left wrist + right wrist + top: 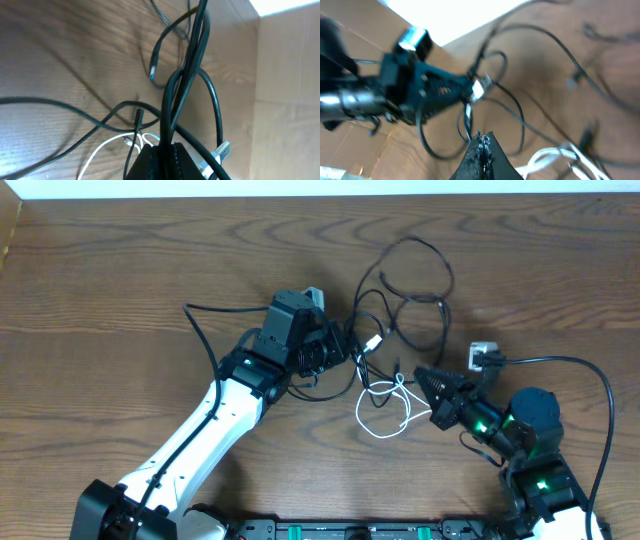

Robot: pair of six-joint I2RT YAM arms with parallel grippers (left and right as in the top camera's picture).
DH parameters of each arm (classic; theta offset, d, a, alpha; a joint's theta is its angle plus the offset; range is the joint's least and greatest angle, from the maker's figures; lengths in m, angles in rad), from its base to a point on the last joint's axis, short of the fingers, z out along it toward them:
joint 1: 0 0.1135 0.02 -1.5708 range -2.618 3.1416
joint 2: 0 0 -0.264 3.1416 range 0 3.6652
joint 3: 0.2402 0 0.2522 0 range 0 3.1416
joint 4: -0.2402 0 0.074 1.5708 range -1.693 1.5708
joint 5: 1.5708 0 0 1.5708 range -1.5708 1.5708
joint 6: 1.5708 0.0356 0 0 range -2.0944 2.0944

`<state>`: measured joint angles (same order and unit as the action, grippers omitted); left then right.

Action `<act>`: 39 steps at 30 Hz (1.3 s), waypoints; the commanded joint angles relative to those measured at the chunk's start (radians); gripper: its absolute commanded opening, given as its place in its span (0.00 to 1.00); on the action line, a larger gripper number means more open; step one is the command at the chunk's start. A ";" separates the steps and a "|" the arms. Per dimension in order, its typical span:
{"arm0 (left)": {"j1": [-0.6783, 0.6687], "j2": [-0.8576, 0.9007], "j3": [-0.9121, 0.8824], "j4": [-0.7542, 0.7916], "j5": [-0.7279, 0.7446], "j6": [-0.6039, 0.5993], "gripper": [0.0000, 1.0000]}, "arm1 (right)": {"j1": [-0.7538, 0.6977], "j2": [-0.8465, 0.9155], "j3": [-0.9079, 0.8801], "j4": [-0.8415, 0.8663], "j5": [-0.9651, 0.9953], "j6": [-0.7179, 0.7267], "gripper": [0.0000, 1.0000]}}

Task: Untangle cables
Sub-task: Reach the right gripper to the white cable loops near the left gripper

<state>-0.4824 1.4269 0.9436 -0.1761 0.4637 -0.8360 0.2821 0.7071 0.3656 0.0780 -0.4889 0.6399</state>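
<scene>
The dark brown wood-grain table carries everything. The tangle lies at its middle, between the two arms.

The white-shelled left arm reaches in from the lower left. Its left gripper is clamped on a bundle of thin black cables, which rise taut from between the fingers. The white-shelled right arm comes in from the lower right. Its right gripper has its fingers pressed fully together beside a black strand, and I cannot tell whether that strand is actually pinched.

The remaining black loops spread toward the far edge. A thin white cable lies in loose loops between the grippers, crossed by black strands. A small silver-tipped plug sits just beside the left fingers.

The left hold takes several strands at once, so pulling apart could cinch the crossings tighter instead of freeing them. That plug could snag in a loop. If the right fingers hold nothing, they would slide away empty.
</scene>
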 commanded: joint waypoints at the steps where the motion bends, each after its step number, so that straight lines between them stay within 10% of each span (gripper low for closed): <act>1: -0.010 -0.010 0.003 0.003 0.053 0.088 0.07 | 0.007 0.017 0.019 0.044 -0.010 0.005 0.01; 31: -0.075 -0.010 0.003 0.126 0.211 0.158 0.08 | 0.007 0.351 0.019 0.293 -0.148 0.036 0.01; 39: -0.075 -0.010 0.003 0.206 0.446 0.203 0.08 | 0.008 0.354 0.019 0.303 -0.089 0.034 0.01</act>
<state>-0.5518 1.4269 0.9421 -0.0067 0.7368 -0.6712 0.2821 1.0618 0.3695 0.3840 -0.6121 0.6952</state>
